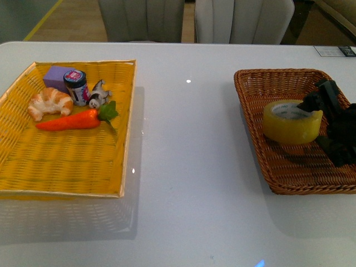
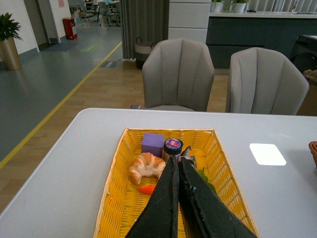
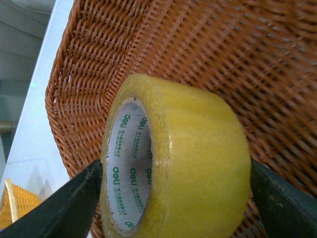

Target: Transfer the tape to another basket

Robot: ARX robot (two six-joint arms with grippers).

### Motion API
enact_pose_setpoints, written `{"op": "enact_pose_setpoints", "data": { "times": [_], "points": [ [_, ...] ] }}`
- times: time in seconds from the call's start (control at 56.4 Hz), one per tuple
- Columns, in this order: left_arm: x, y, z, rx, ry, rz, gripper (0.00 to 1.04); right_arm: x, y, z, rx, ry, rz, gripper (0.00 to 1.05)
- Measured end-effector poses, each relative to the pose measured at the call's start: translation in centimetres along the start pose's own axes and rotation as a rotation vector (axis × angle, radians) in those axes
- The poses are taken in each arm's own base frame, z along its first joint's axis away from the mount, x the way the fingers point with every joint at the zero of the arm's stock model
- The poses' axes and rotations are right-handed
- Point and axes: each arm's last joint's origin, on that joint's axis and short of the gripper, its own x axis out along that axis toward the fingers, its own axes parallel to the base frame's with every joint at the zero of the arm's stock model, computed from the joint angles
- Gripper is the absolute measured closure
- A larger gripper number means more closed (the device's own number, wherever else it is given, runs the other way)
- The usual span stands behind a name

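The white glossy table [image 1: 189, 167] carries two baskets, set well apart. The bright yellow woven rectangular basket [image 1: 67, 161] lies on the left side. The dark brown woven wicker rectangular basket [image 1: 300, 164] lies on the right side.

The black right hand [image 3: 173, 203] is inside the brown basket, open around the wide roll of translucent yellowish packing tape [image 1: 292, 123], with one finger [image 3: 59, 208] beside each flat end of the roll. The black left hand [image 2: 178, 163] hangs above the yellow basket with its fingers pressed together and nothing between them.

The tape is within the brown basket, toward its left half. It is tilted so that its white core with green print faces upward and away. Whether the roll touches the basket floor cannot be determined.

The far part of the yellow basket holds five items, close together:
- the orange toy carrot with green leaves [image 1: 69, 121], just in front of the croissant;
- the tan croissant [image 1: 50, 103];
- the purple rectangular block [image 1: 57, 76];
- the small dark cylindrical jar with a pink-labelled lid [image 1: 75, 87];
- the small grey-and-white toy figure [image 1: 99, 94], just beside the jar.
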Motion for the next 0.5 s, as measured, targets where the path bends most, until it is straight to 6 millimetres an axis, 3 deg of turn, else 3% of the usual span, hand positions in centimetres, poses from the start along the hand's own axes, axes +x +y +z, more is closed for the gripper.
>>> {"op": "enact_pose_setpoints", "data": {
  "times": [0.053,0.142,0.319,0.408,0.496],
  "points": [
    [-0.1,0.0,0.0,0.000,0.002,0.000,1.03,-1.1,0.1,0.7,-0.011,-0.018,0.000,0.07],
    [-0.3,0.0,0.0,0.000,0.000,0.000,1.03,-2.9,0.5,1.9,-0.038,-0.053,0.006,0.09],
    [-0.7,0.0,0.0,0.000,0.001,0.000,1.03,-9.1,1.6,3.9,-0.141,-0.141,0.021,0.09],
    [-0.9,0.0,0.0,0.000,0.001,0.000,1.03,-14.0,2.8,4.2,-0.234,-0.204,0.058,0.09],
    [-1.4,0.0,-0.3,0.000,0.026,0.000,1.03,-17.2,3.3,4.2,-0.284,-0.250,0.081,0.09]
  ]
}}
